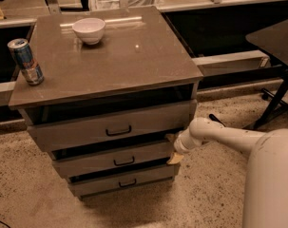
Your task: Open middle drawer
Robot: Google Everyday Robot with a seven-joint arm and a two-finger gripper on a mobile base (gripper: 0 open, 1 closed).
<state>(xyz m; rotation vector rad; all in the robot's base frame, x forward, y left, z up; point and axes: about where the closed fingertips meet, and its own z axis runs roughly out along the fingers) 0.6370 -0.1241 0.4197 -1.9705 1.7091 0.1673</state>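
The grey cabinet has three drawers stacked in its front. The middle drawer (110,159) has a medium-height grey front and a small black pull handle (123,161). It stands slightly out, with a dark gap above it. My gripper (174,152) is at the right end of the middle drawer's front, at its corner, reached in from the right on the white arm (219,137). It is well right of the handle.
The tall top drawer (110,126) and the narrow bottom drawer (122,182) also stand slightly out. A white bowl (89,30) and a drink can (25,61) are on the cabinet top (134,65). A dark table (276,42) is at the right.
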